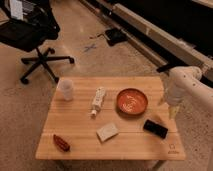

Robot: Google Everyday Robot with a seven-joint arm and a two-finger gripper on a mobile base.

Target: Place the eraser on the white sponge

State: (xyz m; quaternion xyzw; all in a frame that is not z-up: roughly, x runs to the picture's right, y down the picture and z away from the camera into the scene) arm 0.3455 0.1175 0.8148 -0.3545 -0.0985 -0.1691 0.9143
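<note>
Camera view: wooden bench (75,125) on speckled floor. Clock is read from bench centre, 12 = far edge.

Edges/room: the near edge strip is mostly bare wood. The dark red oblong object (61,143) sits close to the near-left corner at 8. Bare wood lies btw the white sponge (107,132) and the eraser (155,128). An office chair (35,35) stands on the floor well beyond the far-left corner.

Containers: orange bowl (132,101) at 2, pale streaks inside, contents unclear. White cup (66,89) upright at 10, inside not visible. A white tube (98,100) lies btw the cup and bowl.

Task things: the eraser lies flat at 4, near the right edge. The sponge lies at 6, to the eraser's 9, not touching it. The claw (172,110) hangs on the white arm at the right edge, at 3, pointing down. The eraser is near it at the claw's 7, apart. Claw spread or closed: part open.
</note>
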